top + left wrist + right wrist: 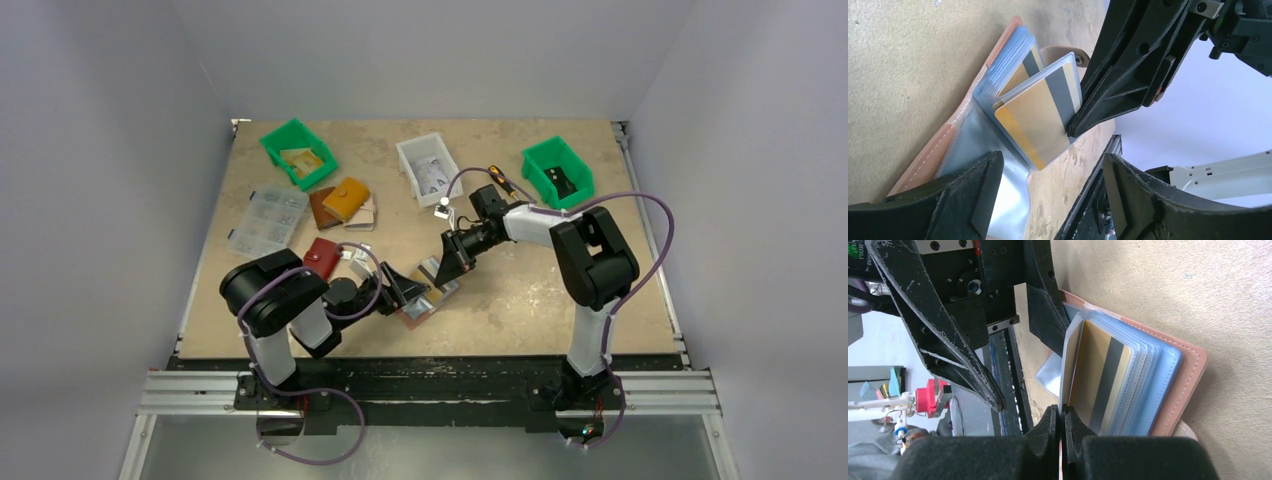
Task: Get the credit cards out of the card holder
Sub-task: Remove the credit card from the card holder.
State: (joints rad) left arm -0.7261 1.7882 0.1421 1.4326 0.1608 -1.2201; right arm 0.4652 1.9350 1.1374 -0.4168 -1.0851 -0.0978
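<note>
The card holder (425, 305) lies open on the surface (500, 310) between the two arms, with its clear sleeves (1003, 55) fanned up from the pink-brown leather. The right tool (1071, 131) is closed to a thin slit on the free edge of a gold card (1035, 125) with a grey stripe. Whether the sleeve's film is caught in that pinch along with the card cannot be told. The left tool (1050, 165) is spread wide and holds nothing. One of its fingers (963, 195) is seen over the flat clear sleeve beside the leather, though contact cannot be confirmed.

Several failures can be foreseen. Only the very rim of the card is held, so it could slip out as soon as the sleeve's friction is met. If film is pinched too, the whole holder would likely be lifted or dragged instead of the card being freed, all the more so if nothing presses the holder down. A pull angled away from the sleeve's opening could bend the card or tear the plastic. The two tools stand close together, so a careless retreat could end in a knock. A second card (1023, 70) in the sleeve behind might be disturbed.

No brand, name or number can be read on either card; only the stripes are shown. A green label (855, 252) at the corner of the right wrist view carries pale letters — cut off and illegible.
</note>
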